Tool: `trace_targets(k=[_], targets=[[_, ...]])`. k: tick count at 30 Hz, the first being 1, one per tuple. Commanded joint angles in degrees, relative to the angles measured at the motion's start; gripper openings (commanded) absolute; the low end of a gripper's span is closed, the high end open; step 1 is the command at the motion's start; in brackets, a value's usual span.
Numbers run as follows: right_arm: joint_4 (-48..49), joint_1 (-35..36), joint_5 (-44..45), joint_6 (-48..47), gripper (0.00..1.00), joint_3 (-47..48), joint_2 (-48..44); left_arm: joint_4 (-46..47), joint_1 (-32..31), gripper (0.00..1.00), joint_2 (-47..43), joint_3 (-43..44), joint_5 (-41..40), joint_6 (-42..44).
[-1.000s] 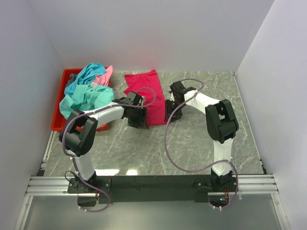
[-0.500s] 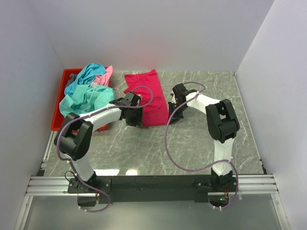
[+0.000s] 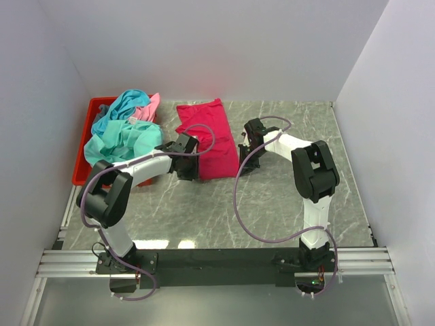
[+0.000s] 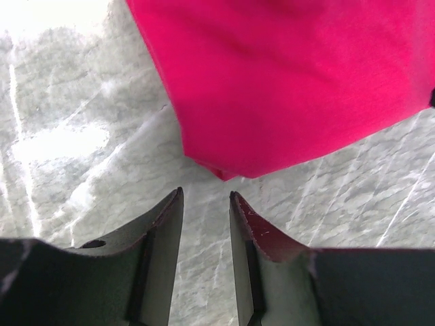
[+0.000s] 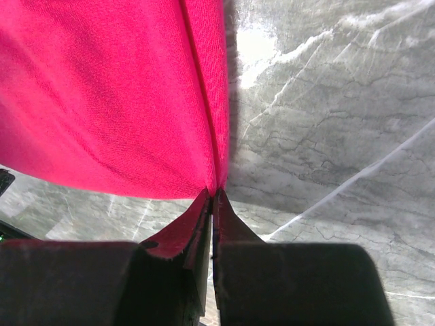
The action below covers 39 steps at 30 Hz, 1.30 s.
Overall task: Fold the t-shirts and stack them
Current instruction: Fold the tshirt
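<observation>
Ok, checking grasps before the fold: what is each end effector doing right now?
Left end effector: open, holding nothing, just short of the magenta t-shirt corner.
Right end effector: closed on the magenta t-shirt's edge.

L arm [image 3: 146, 163] fwd, L jaws part-open, R arm [image 3: 293, 143] bent, R jaws pinching shirt [image 3: 207, 136]

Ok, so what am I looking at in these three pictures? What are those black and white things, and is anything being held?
Those are two robot arms bolted to a marble table. One picture looks down from above; the other two come from small cameras on each arm's wrist. A magenta t-shirt lies on the table. The right gripper is pinched shut on its edge. The left gripper is open just short of a corner, holding nothing. Teal t-shirts and a pink t-shirt are heaped in a red bin.
</observation>
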Motion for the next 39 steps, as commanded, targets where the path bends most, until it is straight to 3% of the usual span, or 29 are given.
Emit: trace_targets(k=[1, 14, 39], targets=[[-0.1, 0.17, -0.07, -0.25, 0.06, 0.11, -1.64, 3.02, -0.73, 0.39, -0.83, 1.48, -1.02, -1.3], [-0.36, 0.17, -0.34, -0.25, 0.06, 0.11, -1.37, 2.59, -2.13, 0.35, 3.74, 4.65, -1.02, -2.09], [-0.62, 0.09, -0.95, -0.51, 0.05, 0.37, -1.2, 3.02, -2.13, 0.28, 2.95, 2.37, -4.71, -2.0]])
